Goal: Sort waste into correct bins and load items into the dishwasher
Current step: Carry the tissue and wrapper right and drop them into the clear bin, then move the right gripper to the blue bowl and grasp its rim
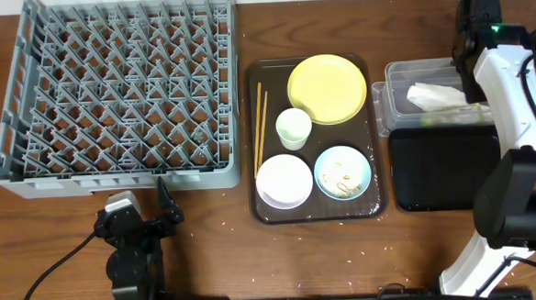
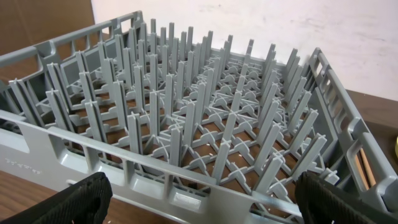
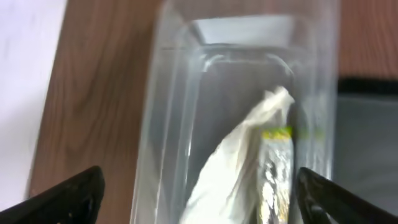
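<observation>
Done — napkin (image 1: 435, 95), wrapper (image 3: 277, 134) in clear tub (image 1: 392, 70) at 3 o'clock | Pending — plate (image 1: 327, 89), blue bowl (image 1: 343, 172), white bowl (image 1: 283, 181), cup (image 1: 293, 127), chopsticks (image 1: 260, 123) unloaded; dish rack (image 1: 113, 181) at 10 o'clock bare | left end effector (image 2: 199, 199), right end effector (image 3: 199, 190) both spread

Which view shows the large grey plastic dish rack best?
Overhead: the large grey plastic dish rack shows almost whole, walls and peg grid. Left wrist gives a close, cropped part; right wrist shows none of it.
</observation>
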Available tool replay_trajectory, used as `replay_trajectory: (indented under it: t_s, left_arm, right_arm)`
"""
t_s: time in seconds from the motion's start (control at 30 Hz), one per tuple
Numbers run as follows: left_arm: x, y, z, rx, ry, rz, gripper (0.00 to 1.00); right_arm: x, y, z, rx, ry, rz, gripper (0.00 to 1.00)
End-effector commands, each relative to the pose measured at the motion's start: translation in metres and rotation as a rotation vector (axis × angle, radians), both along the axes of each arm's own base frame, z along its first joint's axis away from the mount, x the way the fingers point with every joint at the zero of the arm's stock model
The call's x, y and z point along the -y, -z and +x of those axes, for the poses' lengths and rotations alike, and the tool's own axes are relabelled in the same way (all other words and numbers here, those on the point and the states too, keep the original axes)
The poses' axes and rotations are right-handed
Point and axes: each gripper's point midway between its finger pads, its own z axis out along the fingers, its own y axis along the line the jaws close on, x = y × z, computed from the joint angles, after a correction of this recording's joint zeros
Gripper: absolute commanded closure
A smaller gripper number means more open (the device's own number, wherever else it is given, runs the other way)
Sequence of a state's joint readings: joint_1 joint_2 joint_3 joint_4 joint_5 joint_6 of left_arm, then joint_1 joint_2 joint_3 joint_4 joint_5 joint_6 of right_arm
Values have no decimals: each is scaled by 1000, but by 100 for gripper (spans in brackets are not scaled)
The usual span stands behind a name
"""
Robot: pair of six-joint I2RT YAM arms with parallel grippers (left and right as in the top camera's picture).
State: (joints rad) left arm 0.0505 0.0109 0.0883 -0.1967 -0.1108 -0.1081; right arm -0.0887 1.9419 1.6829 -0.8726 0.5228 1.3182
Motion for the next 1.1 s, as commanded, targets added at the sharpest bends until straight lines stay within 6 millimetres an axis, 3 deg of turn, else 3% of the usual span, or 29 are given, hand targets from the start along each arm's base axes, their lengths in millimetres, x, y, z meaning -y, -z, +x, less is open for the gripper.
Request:
replay_trajectory:
  t_s: [0.0, 0.07, 0.1, 0.13, 0.17, 0.2, 0.27, 0.37, 0.43, 0.6, 0.7, 0.83, 0.97, 1.07]
  left_arm:
    - [-2, 14, -1, -33, -9, -2, 5]
    - [-2, 14, -1, -33, -9, -2, 5]
    - [-2, 14, -1, -33, -9, -2, 5]
    - [-2, 14, -1, -33, -9, -2, 5]
    - [-2, 14, -1, -33, -9, -2, 5]
    - [-2, 14, -1, -33, -9, -2, 5]
    - [-2, 14, -1, -33, -9, -2, 5]
    - [-2, 14, -1, -33, -9, -2, 5]
    - [-2, 14, -1, -33, -9, -2, 5]
    - [-2, 14, -1, -33, -9, -2, 5]
    - [-2, 14, -1, -33, -9, -2, 5]
    - [-2, 14, -1, -33, -9, -2, 5]
    - [-2, 14, -1, -33, -9, -2, 5]
    - [-2, 14, -1, -33, -9, -2, 5]
  right_arm:
    - [-12, -34, 14, -107, -392, -138, 4]
    - [-47, -52, 30, -98, -724, -161, 9]
    - [-77, -63, 35, -69, -951, -157, 16]
    - [-106, -71, 35, -27, -1137, -141, 14]
    - [-138, -80, 30, 27, -1318, -112, 2]
    - [-163, -86, 21, 70, -1440, -76, 1]
    - [-204, -89, -4, 93, -1581, 32, 1]
    - [-244, -66, -43, -44, -1669, 167, 1]
    - [-265, -47, -67, -158, -1713, 218, 9]
    - [-294, 0, -107, -402, -1637, 245, 17]
    - [-297, 26, -118, -480, -1523, 200, 40]
    - [-300, 62, -125, -509, -1440, 124, 56]
    - [-302, 88, -124, -483, -1452, 78, 57]
    - [-308, 91, -121, -459, -1528, 72, 53]
